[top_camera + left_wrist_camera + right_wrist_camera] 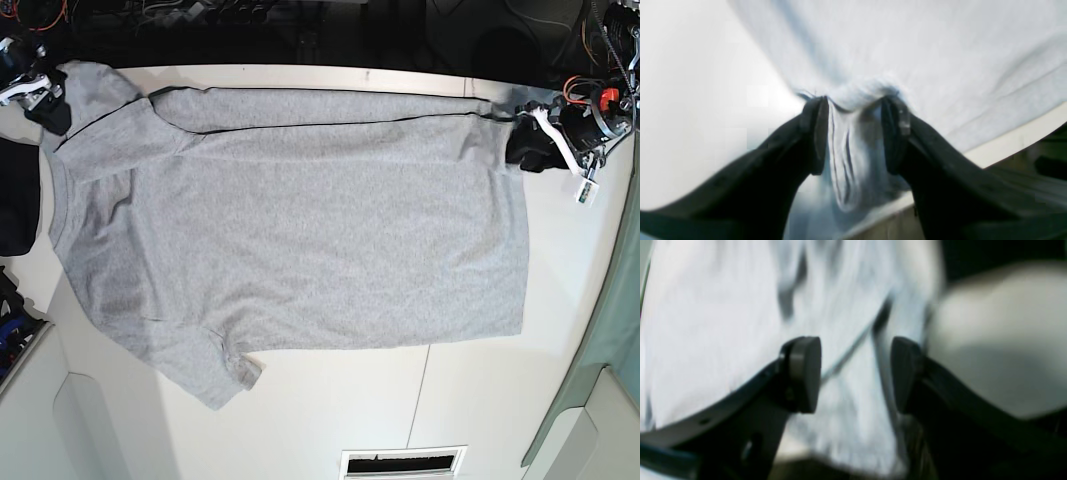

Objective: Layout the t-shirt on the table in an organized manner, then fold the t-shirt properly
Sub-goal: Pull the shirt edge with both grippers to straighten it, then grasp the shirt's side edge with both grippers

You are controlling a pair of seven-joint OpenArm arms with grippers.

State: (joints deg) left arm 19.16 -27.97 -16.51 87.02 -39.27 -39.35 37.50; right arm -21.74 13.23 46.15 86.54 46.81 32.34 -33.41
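The t-shirt [290,215] lies flat on the surface [330,410], long axis across the frame, collar left, hem right. Left tool [853,133] and right tool [855,373] both gape around cloth.

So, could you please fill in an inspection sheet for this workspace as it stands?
Surface: white table, seam line visible.
Job's things: grey t-shirt spread flat, plain side up, far edge folded over.
Clutter: dark cloth at one edge.
Claws: left claw and right claw open, shirt fabric between the jaws.
Cables: orange wires by the left arm.
Surroundings: pale green panel, vent.
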